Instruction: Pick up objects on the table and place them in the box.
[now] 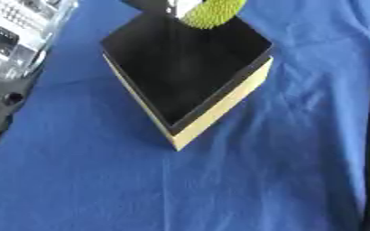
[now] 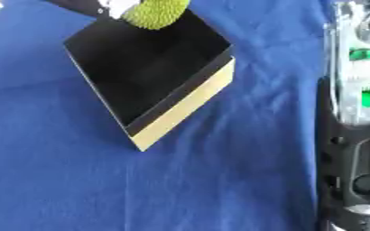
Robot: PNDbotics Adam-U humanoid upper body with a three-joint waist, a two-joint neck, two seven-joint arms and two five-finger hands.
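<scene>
On the blue-draped worktop (image 1: pixel 243 180) the black-lined box (image 1: pixel 219 108) stands corner-on as a bumpy green ball (image 1: pixel 213 12) hangs over its far rim, carried by a barely visible robot hand (image 2: pixel 118 6) whose grip cannot be told, seemingly awaiting release into the box.

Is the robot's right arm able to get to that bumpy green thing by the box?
Probably yes. The bumpy green thing hangs over the far rim of the black box, uncovered from above. The right arm lies alongside, with only blue cloth between; its hand isn't visible.
</scene>
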